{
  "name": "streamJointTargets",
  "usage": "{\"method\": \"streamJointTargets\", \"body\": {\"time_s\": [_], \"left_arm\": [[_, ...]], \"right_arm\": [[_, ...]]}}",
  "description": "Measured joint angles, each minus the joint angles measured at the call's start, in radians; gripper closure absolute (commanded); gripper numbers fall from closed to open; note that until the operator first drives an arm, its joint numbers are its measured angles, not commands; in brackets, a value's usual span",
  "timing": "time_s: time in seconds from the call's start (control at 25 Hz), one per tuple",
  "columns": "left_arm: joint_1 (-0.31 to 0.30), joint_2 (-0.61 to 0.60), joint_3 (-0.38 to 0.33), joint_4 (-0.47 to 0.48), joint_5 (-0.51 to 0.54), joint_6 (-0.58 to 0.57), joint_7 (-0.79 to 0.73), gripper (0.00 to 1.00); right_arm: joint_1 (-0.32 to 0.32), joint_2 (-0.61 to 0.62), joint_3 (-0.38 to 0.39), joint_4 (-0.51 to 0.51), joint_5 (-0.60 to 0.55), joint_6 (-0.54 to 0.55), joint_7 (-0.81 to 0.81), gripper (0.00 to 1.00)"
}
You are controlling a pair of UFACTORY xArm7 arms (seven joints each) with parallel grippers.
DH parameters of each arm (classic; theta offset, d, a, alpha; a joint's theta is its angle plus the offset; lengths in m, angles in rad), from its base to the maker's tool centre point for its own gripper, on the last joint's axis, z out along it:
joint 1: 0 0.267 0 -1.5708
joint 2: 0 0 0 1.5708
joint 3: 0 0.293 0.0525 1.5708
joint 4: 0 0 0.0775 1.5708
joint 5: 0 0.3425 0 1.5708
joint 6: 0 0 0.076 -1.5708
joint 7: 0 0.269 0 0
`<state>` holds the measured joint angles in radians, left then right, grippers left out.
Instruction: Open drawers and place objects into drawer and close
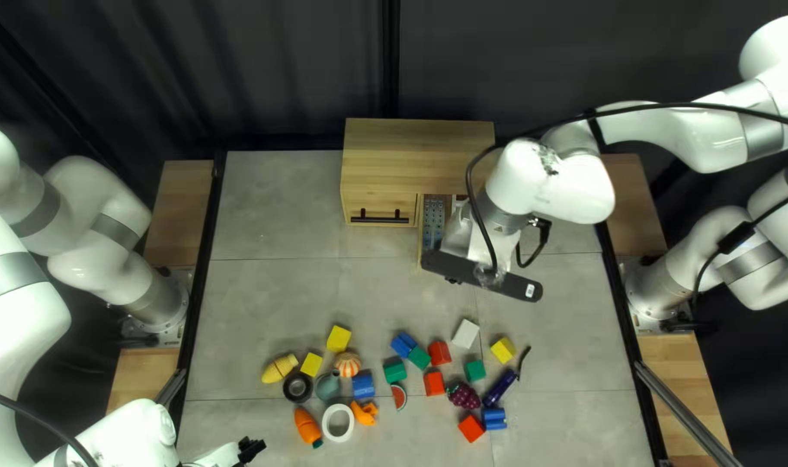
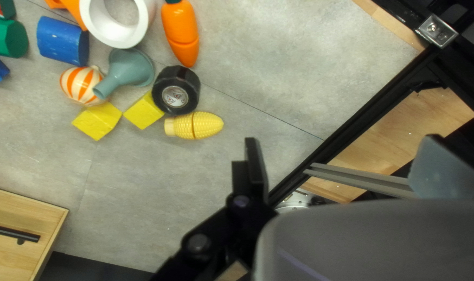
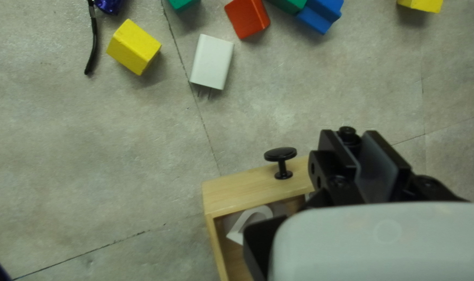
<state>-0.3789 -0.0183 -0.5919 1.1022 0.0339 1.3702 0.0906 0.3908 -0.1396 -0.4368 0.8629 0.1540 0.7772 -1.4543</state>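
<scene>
At the bottom of the top left view my left gripper (image 1: pixel 252 448) is beside the toys; in its wrist view this gripper (image 2: pixel 343 139) stands wide open, the toy corn (image 2: pixel 194 125) ahead of one finger. My right gripper (image 1: pixel 482 273) is over the cabinet's (image 1: pixel 418 156) pulled-out right drawer (image 1: pixel 419 233), its fingertips hidden there. The right wrist view shows this gripper (image 3: pixel 349 136) beside the black knob of the drawer (image 3: pixel 252 187). A white object (image 3: pixel 250 222) lies inside. The left drawer (image 1: pixel 378 212) is closed.
Colored blocks, a white ring (image 1: pixel 338 423), tire (image 1: pixel 297 387), toy carrot (image 1: pixel 307 427), eggplant (image 1: pixel 499 389) and grapes (image 1: pixel 463 396) lie across the near table. A white plug adapter (image 3: pixel 212 62) and a yellow block (image 3: pixel 134 47) are in front of the open drawer.
</scene>
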Motion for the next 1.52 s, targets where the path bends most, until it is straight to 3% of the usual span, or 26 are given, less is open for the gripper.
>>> {"method": "streamJointTargets", "body": {"time_s": [0.28,1.52], "left_arm": [[0.000,0.000,0.000,0.000,0.000,0.000,0.000,0.00],[0.000,0.000,0.000,0.000,0.000,0.000,0.000,0.00]], "right_arm": [[-0.014,0.057,-0.041,0.024,0.075,-0.007,-0.109,1.00],[-0.051,0.115,-0.089,0.070,0.073,0.053,-0.204,0.99]]}}
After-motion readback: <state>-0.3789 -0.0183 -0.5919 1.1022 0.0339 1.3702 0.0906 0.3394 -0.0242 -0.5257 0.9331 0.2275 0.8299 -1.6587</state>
